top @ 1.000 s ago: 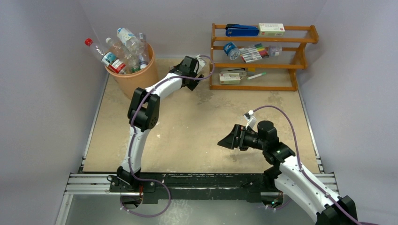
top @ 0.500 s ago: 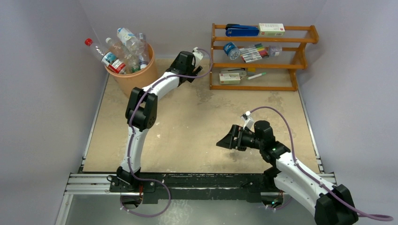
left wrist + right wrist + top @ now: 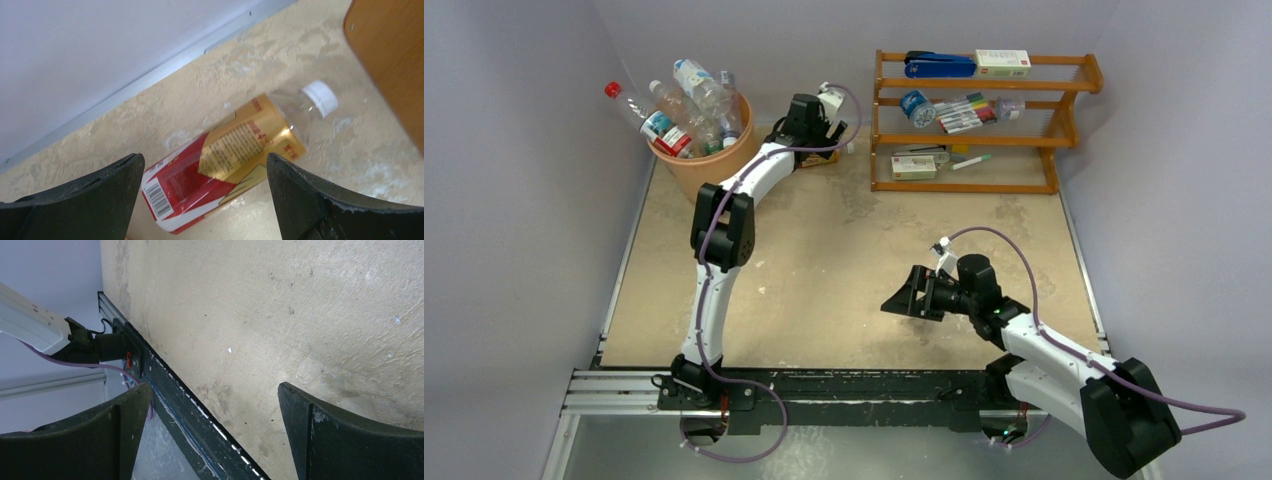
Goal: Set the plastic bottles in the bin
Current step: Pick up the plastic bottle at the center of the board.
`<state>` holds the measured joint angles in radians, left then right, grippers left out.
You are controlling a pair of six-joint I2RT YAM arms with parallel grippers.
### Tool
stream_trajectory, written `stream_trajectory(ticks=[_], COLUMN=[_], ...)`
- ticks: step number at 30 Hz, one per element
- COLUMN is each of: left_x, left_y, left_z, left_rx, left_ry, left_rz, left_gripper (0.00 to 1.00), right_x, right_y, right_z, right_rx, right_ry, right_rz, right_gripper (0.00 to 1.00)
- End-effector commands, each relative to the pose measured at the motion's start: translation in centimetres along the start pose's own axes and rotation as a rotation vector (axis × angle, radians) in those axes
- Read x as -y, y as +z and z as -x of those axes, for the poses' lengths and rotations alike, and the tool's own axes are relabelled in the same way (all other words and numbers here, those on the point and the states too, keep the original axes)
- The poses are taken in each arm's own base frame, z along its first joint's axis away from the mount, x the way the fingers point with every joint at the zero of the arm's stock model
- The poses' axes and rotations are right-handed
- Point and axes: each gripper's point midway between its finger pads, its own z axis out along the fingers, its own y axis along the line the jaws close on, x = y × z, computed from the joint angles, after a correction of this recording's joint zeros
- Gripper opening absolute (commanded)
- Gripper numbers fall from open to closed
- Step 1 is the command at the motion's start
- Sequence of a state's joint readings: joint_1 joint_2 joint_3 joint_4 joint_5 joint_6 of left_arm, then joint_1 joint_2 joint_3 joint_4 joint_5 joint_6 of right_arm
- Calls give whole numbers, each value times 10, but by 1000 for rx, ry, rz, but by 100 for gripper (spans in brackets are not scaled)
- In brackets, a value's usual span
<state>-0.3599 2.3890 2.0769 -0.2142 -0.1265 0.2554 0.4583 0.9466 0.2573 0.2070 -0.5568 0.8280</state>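
Beige, scuffed tabletop (image 3: 854, 250) fills the middle of the overhead view, grey walls on three sides, and all the action is up at the far edge. Look at the orange bin (image 3: 714, 165) in the far left corner: it is heaped with clear plastic bottles (image 3: 694, 100), and one with a red cap (image 3: 612, 89) leans out over the rim toward the left wall. One bottle is not in there, though! The red-and-gold bottle (image 3: 220, 160) lies on its side on the table close to the back wall (image 3: 100, 50), between the bin and the wooden rack (image 3: 984, 120), its white cap (image 3: 320, 96) pointing toward the rack's brown side panel. And right over it is the left gripper (image 3: 202, 165), arm stretched to the far edge beside the bin, jaws spread wide. The wrist camera shows the bottle framed between the two dark fingers (image 3: 100, 200), yet neither finger touches it, so nothing is gripped. From overhead the arm's wrist covers most of that bottle. Over on the near right, the right gripper (image 3: 904, 298) hangs above bare table, pointing left, well apart from every bottle. Its jaws are as wide as can be, with nothing between them. Its wrist view takes in only tabletop, the black rail (image 3: 165, 390) along the near edge and the foot of the left arm.
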Motion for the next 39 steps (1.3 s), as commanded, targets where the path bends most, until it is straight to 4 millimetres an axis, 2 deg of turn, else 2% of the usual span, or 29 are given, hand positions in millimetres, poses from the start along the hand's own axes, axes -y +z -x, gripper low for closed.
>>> stream_trajectory(ticks=[1,5,10,19,25,31,39], left_x=[-12,-11,-15,-16,-1,3,12], left_y=[-4,-1,17,35,38,13,-41], left_z=[53,68,64,32,7,-17,-35], left_rx=[187,260,247,163,86,36,17], left_ry=[-155,-266,-378,-553,-626,-651,-688], left_rz=[35,42,86,175,152,164,132], left_gripper=[92,93,94,95,93,91,90], right_x=[-10,-9,-7,-7,-11,-17,-24], right_y=[4,5,3,-1,-9,-20,-30], right_z=[6,5,2,-1,-3,-4,-3], right_rx=[9,7,8,18,38,69,94], right_ry=[-31,-31,-27,-26,-25,-31,-42], right_rz=[57,54,52,58,72,81,90], right_gripper=[100,100,100,100,100,100,100])
